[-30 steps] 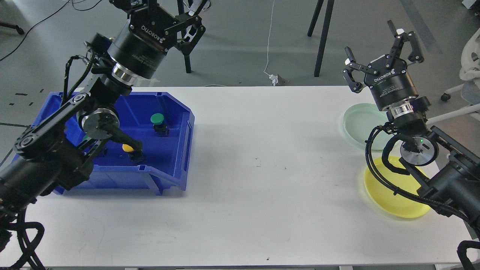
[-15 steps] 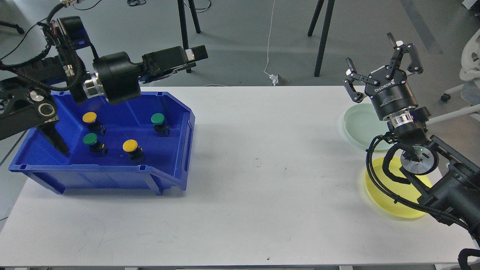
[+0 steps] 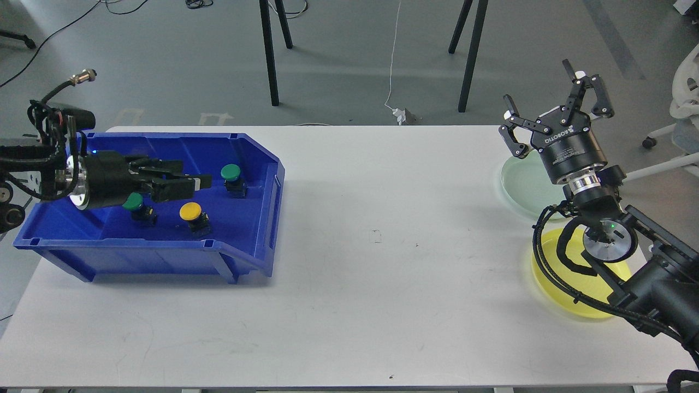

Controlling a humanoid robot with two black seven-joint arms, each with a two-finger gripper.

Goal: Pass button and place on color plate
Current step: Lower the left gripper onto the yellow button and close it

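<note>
A blue bin (image 3: 262, 218) at the left holds a green button (image 3: 230, 172), a yellow button (image 3: 191, 210) and a second green button (image 3: 131, 203). My left gripper (image 3: 196, 173) reaches rightward above the bin, fingers apart, holding nothing. It sits above the second green button and left of the first. My right gripper (image 3: 543, 95) is open and empty, pointing up over the pale green plate (image 3: 521, 180) at the far right. A yellow plate (image 3: 551, 284) lies in front of it, partly hidden by my right arm.
The white table (image 3: 382, 245) spans the view. Black stand legs (image 3: 270, 54) rise from the floor behind the table's far edge. A white chair (image 3: 682, 98) stands at the far right.
My left arm has swung down from above the bin's back wall and now reaches over the bin above the buttons, hiding the back yellow button. My right gripper has barely shifted.
</note>
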